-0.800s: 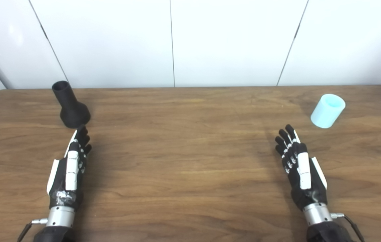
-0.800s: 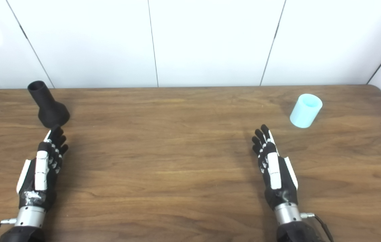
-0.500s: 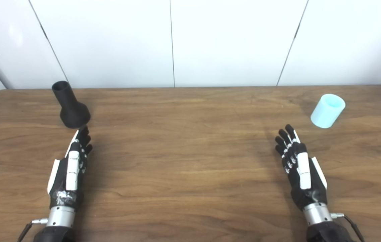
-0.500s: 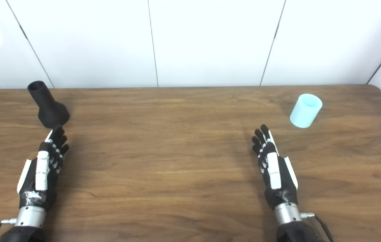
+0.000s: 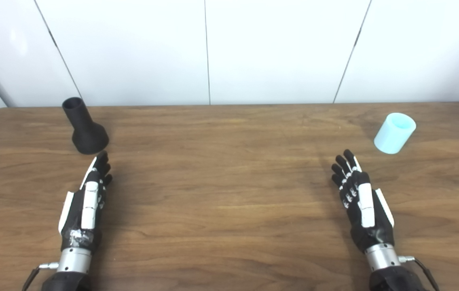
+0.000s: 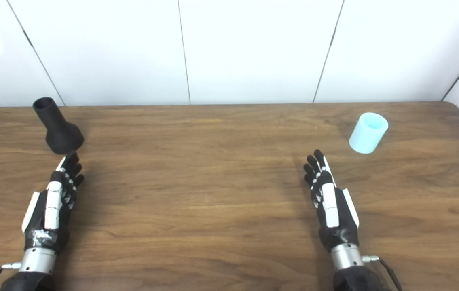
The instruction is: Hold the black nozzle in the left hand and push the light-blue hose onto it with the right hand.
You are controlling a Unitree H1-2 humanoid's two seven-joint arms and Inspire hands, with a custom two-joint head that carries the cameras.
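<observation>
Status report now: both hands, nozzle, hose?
Left hand open, just short of black nozzle. Right hand open, light-blue hose untouched beyond it. Nothing in the way.

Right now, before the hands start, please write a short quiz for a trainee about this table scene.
1. True or false: the left hand already holds the black nozzle.
2. Which end of the nozzle rests on the table? A) the narrow open end B) the wide base
3. Fill in: the light-blue hose stands beyond the ____ hand.

Key:
1. False. The nozzle stands free just beyond the fingers, and both hands are open.
2. B. The narrow open end points up.
3. right
</observation>
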